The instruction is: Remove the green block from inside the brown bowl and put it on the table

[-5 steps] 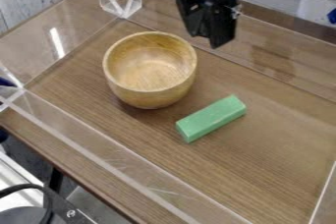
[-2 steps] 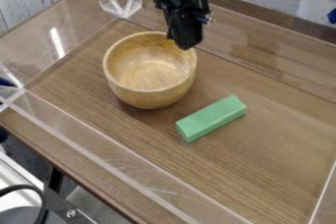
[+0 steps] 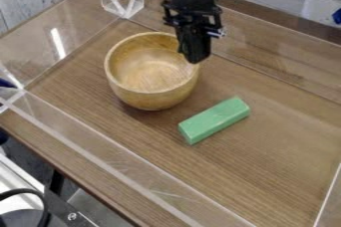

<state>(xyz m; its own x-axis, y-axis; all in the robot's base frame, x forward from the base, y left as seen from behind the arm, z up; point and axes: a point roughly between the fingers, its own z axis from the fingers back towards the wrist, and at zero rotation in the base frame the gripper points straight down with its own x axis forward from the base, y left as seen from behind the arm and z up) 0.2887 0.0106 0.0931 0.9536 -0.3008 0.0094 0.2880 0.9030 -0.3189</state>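
The bowl (image 3: 154, 70) stands on the desk (image 3: 266, 161), a little toward the back and the left side of the picture. It is round, made of light wood, with a thick rim, and it stands upright. I see nothing lying inside the bowl; only the pale wooden bottom shows.

The block (image 3: 214, 119) is not in the bowl. It lies flat on the desk, in front of the bowl and to its right, near it but not touching it. The long side of the block runs diagonally, with the far end pointing away from the bowl to the right.

The black gripper (image 3: 196, 54) hangs from above and points steeply down. Its tip is over the back right part of the bowl's rim, seen from this camera. I cannot tell if the tip touches the rim or is only above it. The fingers (image 3: 194, 42) are clenched together into one narrow dark shape, with no gap between them, and they hold nothing. The gripper is well apart from the block, with the right side of the bowl between them.

Low clear walls (image 3: 54, 136) go around the desk. Behind the bowl, at the back left, one clear corner piece (image 3: 120, 0) stands up.
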